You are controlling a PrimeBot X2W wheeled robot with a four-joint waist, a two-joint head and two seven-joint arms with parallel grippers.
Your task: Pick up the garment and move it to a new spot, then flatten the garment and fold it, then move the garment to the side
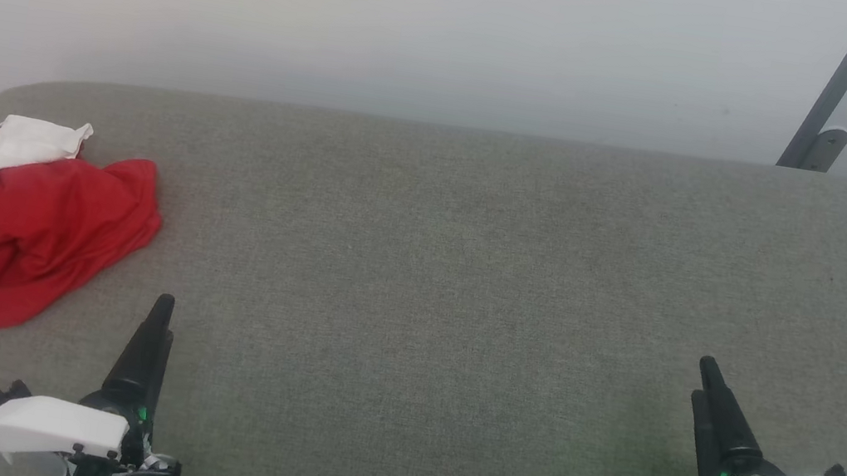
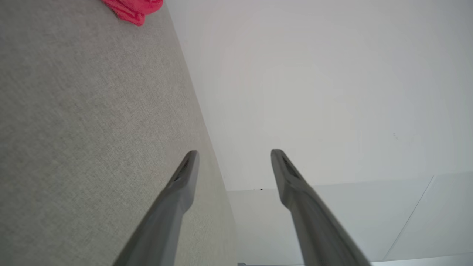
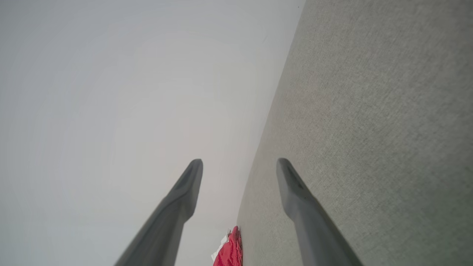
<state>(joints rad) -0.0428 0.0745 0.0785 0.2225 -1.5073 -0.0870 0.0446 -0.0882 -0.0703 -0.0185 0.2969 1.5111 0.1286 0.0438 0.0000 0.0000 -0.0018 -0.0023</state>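
The garment is a crumpled red heap with a white sleeve on top, lying at the far left of the grey fabric table. A corner of the garment peeks in at the top of the left wrist view, and a sliver of the garment at the bottom of the right wrist view. My left gripper hovers low near the front edge, just right of the heap, open and empty. My right gripper is far off at the lower right, open and empty.
A pale wall rises behind the table. A grey metal post with its bracket leans at the back right corner. The table's left edge runs close to the garment.
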